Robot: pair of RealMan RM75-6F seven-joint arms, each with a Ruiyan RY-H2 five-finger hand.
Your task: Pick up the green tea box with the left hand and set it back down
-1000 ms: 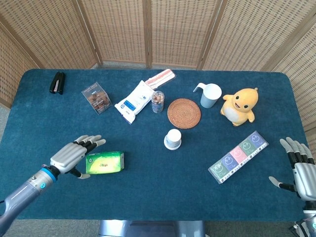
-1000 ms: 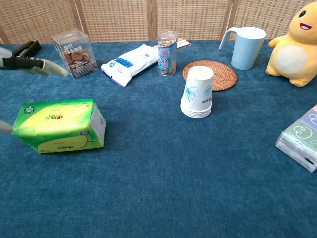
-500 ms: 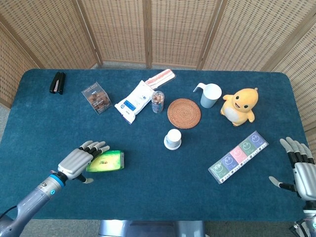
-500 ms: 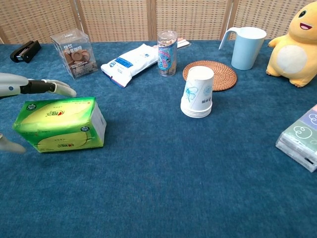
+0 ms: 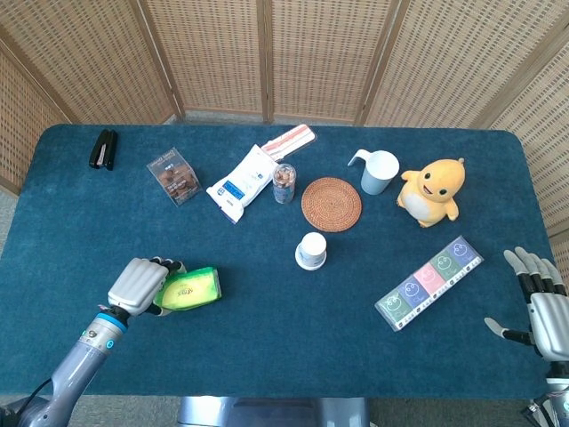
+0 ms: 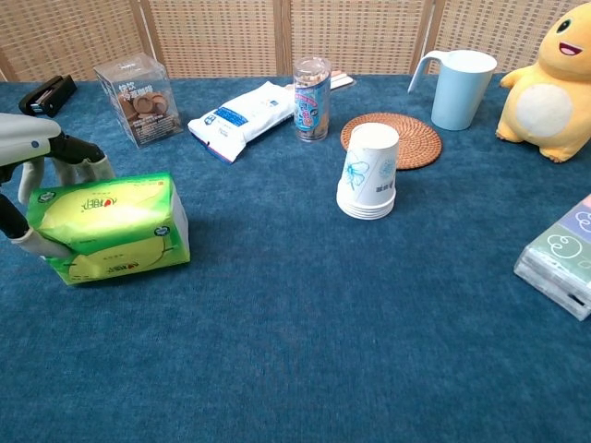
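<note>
The green tea box lies on the blue table near the front left, its long side facing the chest view as a bright green pack. My left hand is wrapped over the box's left end. In the chest view the left hand has its fingers behind the box and its thumb against the front left corner. The box is tipped slightly but still touches the cloth. My right hand hangs at the table's right edge, fingers spread, holding nothing.
A stack of paper cups stands mid-table, with a woven coaster, a mug and a yellow duck toy behind. A clear snack box, white packet and jar sit beyond the tea box. A stapler lies far left.
The left hand slid in from the left and its fingers curled around the tea box's left end. The box shifted a little left and tilted. The right hand stayed still.
</note>
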